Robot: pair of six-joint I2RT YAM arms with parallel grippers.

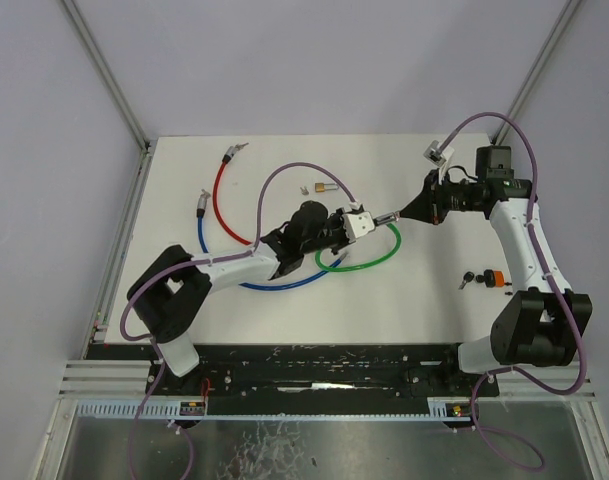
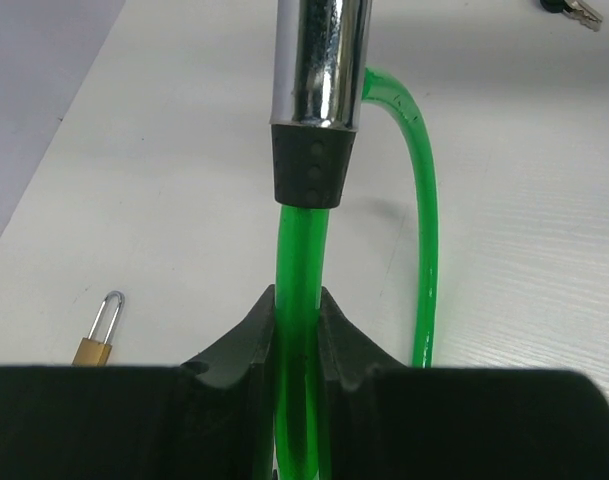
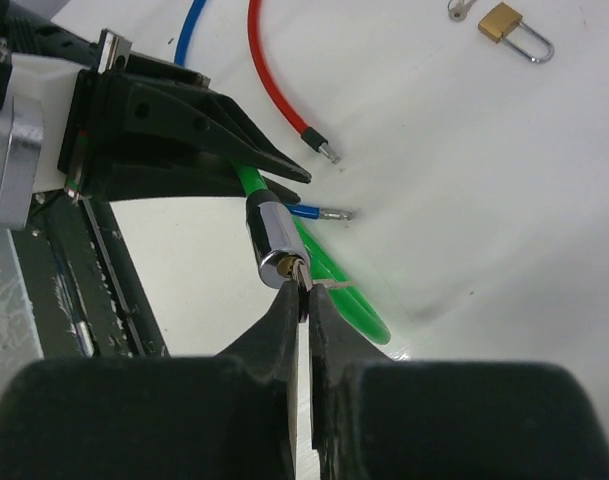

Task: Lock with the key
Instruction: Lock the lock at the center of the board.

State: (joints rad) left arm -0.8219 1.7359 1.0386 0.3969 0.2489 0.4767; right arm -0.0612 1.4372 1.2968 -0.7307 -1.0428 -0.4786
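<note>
Where the two arms meet: centre of the overhead frame, over the white table (image 1: 434, 290).
Left claw (image 1: 356, 222) (image 2: 297, 310): nearly closed, pinching the green cable (image 1: 374, 255) (image 2: 424, 250) (image 3: 334, 280) just behind the black collar of the chrome lock barrel (image 2: 319, 60) (image 3: 274, 240).
Right claw (image 1: 402, 213) (image 3: 304, 300): fingers pressed together on the key (image 3: 302, 278), right at the barrel's end face; little of the key shows.
Green loop: hanging from the left claw, above the table.
Brass padlock (image 1: 326, 186) (image 2: 94, 345) (image 3: 504, 20): upper centre of the overhead frame, apart.
Red cable (image 1: 219, 195) (image 3: 274, 80), blue cable (image 1: 204, 235) (image 3: 189, 25): left of centre.
Spare keys (image 1: 484, 278): lower right, beside the right arm.
</note>
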